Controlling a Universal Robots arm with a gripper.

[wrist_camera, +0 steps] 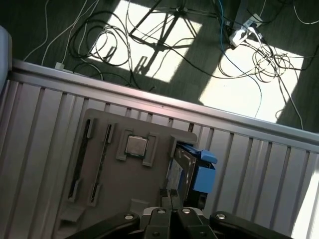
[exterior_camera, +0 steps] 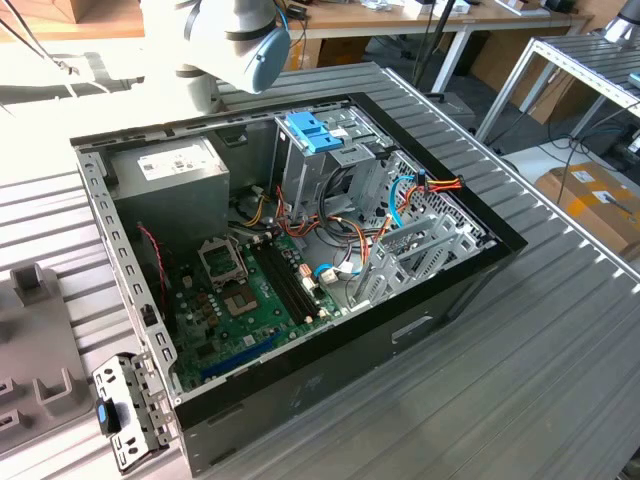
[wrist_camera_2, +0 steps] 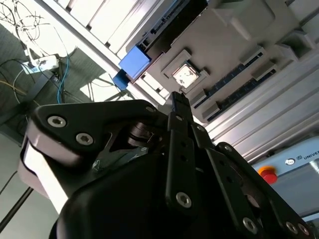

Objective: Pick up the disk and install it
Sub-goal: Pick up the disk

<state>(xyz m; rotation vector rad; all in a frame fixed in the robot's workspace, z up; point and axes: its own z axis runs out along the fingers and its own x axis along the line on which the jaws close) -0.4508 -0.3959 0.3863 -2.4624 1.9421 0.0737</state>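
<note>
In both wrist views the disk (wrist_camera: 182, 169) stands on edge in a slot of a grey holder tray (wrist_camera: 104, 184), lying on a ribbed metal table. It is flat and silver-edged, with blue plastic rails (wrist_camera: 204, 177) along its side. My gripper (wrist_camera: 169, 193) hovers above the tray close beside the disk. Its two black fingertips are pressed together with nothing between them. In the second wrist view the disk's blue rail (wrist_camera_2: 134, 62) lies just beyond my gripper (wrist_camera_2: 179, 99). In the exterior view the arm's blue-capped joint (exterior_camera: 255, 45) is above the far left of the open computer case (exterior_camera: 300, 250).
A square processor chip (wrist_camera: 135, 146) sits in the tray next to the disk. The case holds a tall metal cage with a light-blue bracket (exterior_camera: 315, 130), a grey power supply (exterior_camera: 170, 170), a green board (exterior_camera: 250, 300) and loose cables. Past the table edge, cables litter the floor (wrist_camera: 164, 45).
</note>
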